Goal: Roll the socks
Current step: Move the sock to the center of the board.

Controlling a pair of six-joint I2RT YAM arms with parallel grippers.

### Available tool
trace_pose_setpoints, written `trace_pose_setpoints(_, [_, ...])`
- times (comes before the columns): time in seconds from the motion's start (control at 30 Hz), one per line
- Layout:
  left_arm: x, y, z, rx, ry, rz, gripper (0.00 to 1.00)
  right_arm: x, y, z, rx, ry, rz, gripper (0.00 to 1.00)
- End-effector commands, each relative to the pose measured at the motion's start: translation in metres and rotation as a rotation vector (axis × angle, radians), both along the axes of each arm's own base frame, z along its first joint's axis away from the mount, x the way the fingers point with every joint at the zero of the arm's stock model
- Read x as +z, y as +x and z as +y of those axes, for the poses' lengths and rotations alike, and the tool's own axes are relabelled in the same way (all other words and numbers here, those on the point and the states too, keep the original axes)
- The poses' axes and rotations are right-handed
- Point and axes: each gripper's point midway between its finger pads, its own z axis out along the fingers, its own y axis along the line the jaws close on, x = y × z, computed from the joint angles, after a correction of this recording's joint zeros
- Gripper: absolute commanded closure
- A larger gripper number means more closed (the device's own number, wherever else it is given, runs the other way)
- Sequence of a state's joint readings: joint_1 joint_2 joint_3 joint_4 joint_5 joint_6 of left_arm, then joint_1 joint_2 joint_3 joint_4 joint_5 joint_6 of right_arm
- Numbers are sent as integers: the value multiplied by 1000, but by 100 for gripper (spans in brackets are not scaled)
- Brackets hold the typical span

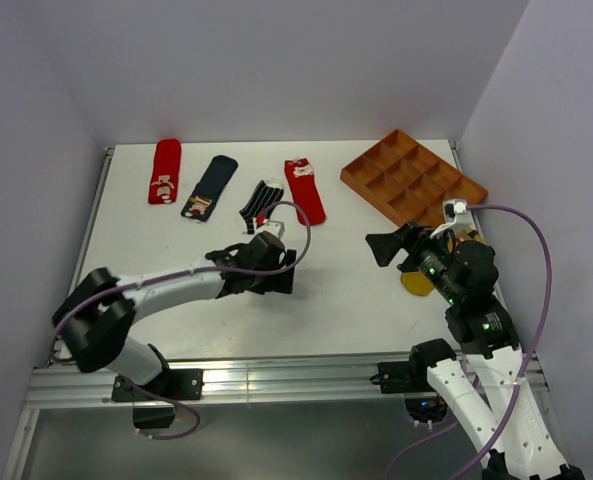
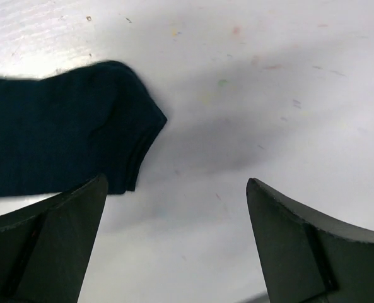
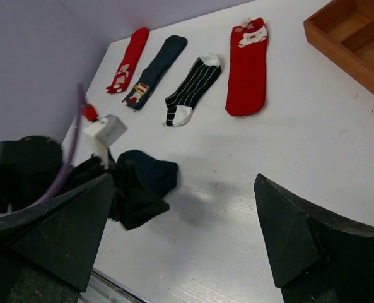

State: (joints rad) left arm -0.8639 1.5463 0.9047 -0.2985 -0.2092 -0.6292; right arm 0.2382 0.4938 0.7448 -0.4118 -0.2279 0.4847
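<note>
Four of the socks lie flat in a row along the far edge of the white bench (image 1: 346, 300). From the far left corner they are a red fabric sock with white marks (image 1: 164, 170), a navy sock with a small patch (image 1: 209, 187), a black-and-white striped sock (image 1: 261, 203) and a second red sock with a white mark (image 1: 305, 190). The plain navy sock (image 2: 54, 139) lies out toward the middle of the bench. The left jaws hang right over it, spread wide with nothing between them. A mustard yellow sock (image 1: 414, 283) peeps out from under the right arm near the right edge (mostly hidden). The right jaws also stand wide and empty, above bare bench. An orange-brown wooden tray with compartments (image 1: 413, 177) sits at the far right corner.

That navy sock looks light, thin and limp, so it is likelier to bunch or slide than to resist. I'd pinch its rounded end at the very edge and turn it over, while the other jaws pin the flat part down.
</note>
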Motion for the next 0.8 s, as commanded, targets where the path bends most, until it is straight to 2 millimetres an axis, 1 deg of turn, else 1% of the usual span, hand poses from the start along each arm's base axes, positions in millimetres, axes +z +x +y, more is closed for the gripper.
trace_pose_setpoints(0.0, [47, -4, 12, 122, -119, -95, 2, 8, 1, 3, 23, -15, -46, 0])
trace_pose_setpoints(0.03, [47, 0, 26, 225, -129, -120, 2, 8, 0, 4, 27, -15, -46, 0])
trace_pose_setpoints(0.07, [58, 2, 30, 261, -163, -148, 2, 8, 1, 5, 34, -14, -45, 0])
trace_pose_setpoints(0.13, [58, 6, 41, 346, -182, -156, 4, 4, 1, 8, 46, -16, -37, 0])
trace_pose_setpoints(0.23, [49, 20, 58, 462, -197, -115, 7, 1, 2, 13, 71, -18, -26, 0])
trace_pose_setpoints(0.27, [43, 29, 68, 506, -200, -94, 7, 1, 2, 14, 79, -19, -27, 0])
trace_pose_setpoints(0.3, [44, 37, 69, 524, -230, -103, 8, 0, 2, 15, 82, -21, -24, 0])
trace_pose_setpoints(0.37, [37, 49, 81, 589, -251, -95, 8, -2, 2, 16, 84, -24, -23, 0])
trace_pose_setpoints(0.4, [40, 57, 81, 601, -279, -110, 9, -2, 2, 16, 85, -26, -23, 0])
trace_pose_setpoints(0.47, [33, 69, 93, 649, -268, -116, 9, -4, 2, 16, 86, -27, -18, 0])
trace_pose_setpoints(0.5, [30, 72, 94, 650, -266, -111, 9, -4, 2, 17, 89, -27, -17, 0])
trace_pose_setpoints(0.53, [31, 80, 92, 638, -267, -120, 9, -6, 3, 17, 93, -29, -11, 0])
trace_pose_setpoints(0.57, [21, 85, 96, 643, -243, -102, 9, -7, 3, 17, 93, -30, -9, 0])
trace_pose_setpoints(0.6, [16, 88, 94, 630, -234, -87, 9, -8, 3, 18, 95, -33, -9, 0])
trace_pose_setpoints(0.63, [18, 95, 92, 617, -222, -94, 9, -8, 3, 18, 96, -33, -9, 0])
trace_pose_setpoints(0.67, [1, 95, 93, 612, -175, -58, 9, -8, 3, 18, 96, -33, -8, 0])
trace_pose_setpoints(0.7, [-5, 95, 92, 609, -155, -42, 9, -9, 3, 18, 95, -36, -9, 0])
trace_pose_setpoints(0.73, [-7, 98, 90, 606, -151, -30, 9, -9, 3, 18, 95, -36, -11, 0])
trace_pose_setpoints(0.77, [-20, 96, 88, 599, -129, 2, 9, -9, 2, 17, 93, -39, -12, 0])
